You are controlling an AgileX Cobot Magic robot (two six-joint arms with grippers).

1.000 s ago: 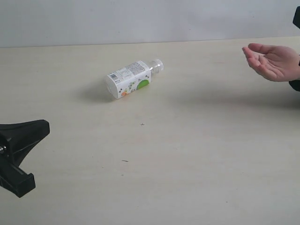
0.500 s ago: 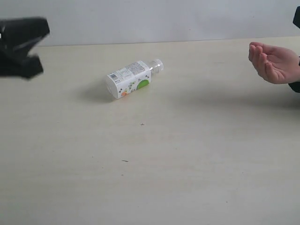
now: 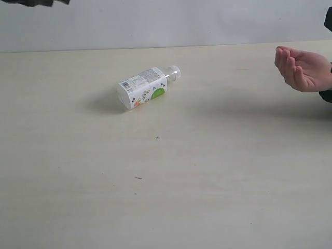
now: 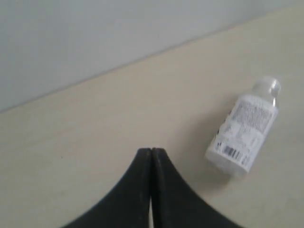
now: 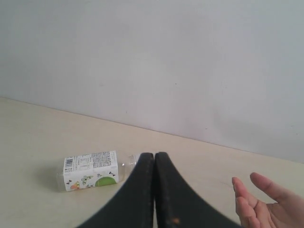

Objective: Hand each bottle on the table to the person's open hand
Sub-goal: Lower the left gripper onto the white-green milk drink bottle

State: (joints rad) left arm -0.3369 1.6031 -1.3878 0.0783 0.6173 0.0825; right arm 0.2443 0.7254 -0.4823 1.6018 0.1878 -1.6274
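Pale beige table [image 3: 207, 181] under a grey wall: one bottle [image 3: 144, 87] lies on its side at 11 o'clock from centre, and the person's hand [image 3: 303, 68] is cupped open at 3 o'clock. My left gripper [image 4: 151, 151] and right gripper [image 5: 154, 155] are pinched closed, empty. I judge this the approach: next I must spread my jaws across the bottle's body. No other bottles show, and my arms barely enter the exterior view.

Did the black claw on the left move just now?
Yes. The left gripper climbed from low over the table to the exterior view's top edge, while the bottle stayed put.
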